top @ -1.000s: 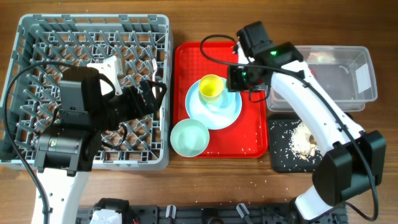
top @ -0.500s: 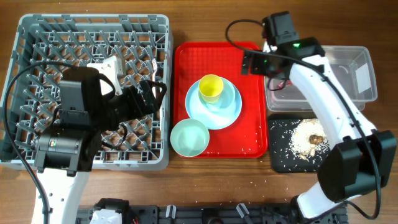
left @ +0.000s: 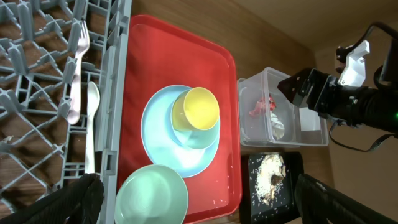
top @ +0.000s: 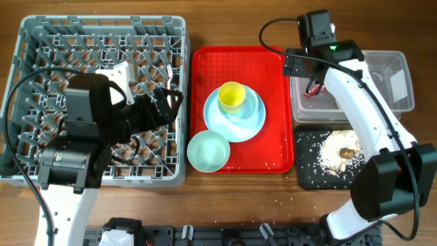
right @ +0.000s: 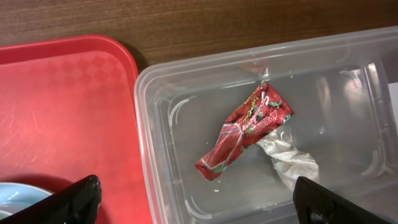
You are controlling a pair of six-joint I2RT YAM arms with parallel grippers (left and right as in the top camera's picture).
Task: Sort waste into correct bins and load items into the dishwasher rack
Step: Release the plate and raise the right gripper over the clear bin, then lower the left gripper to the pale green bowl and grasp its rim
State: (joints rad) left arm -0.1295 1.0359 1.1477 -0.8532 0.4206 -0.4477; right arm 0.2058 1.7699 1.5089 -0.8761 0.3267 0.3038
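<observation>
My right gripper (right: 205, 202) hangs open over the clear tub (right: 348, 56), with nothing between its fingers. Below it the red wrapper (right: 244, 132) lies loose on the tub floor beside the white tissue (right: 289, 158). Rice scraps (top: 339, 152) are piled in the black tray (top: 307, 174). On the red tray (top: 232, 58) the yellow cup (top: 232, 96) sits in a light blue bowl on the blue plate (top: 254, 123), and the pale green bowl (top: 208, 150) is in front. My left gripper (left: 199, 208) is open above the grey rack (top: 41, 27), where the white spoon (left: 92, 124) and fork (left: 78, 68) lie.
Loose rice grains dot the red tray's front right corner (top: 276, 160) and the wooden table in front of it. The tub and the black tray stand close together at the right, against the red tray's edge.
My right arm has swung right from above the red tray to over the clear tub and its jaws have opened; the wrapper now lies in the tub. The left arm has not moved.
</observation>
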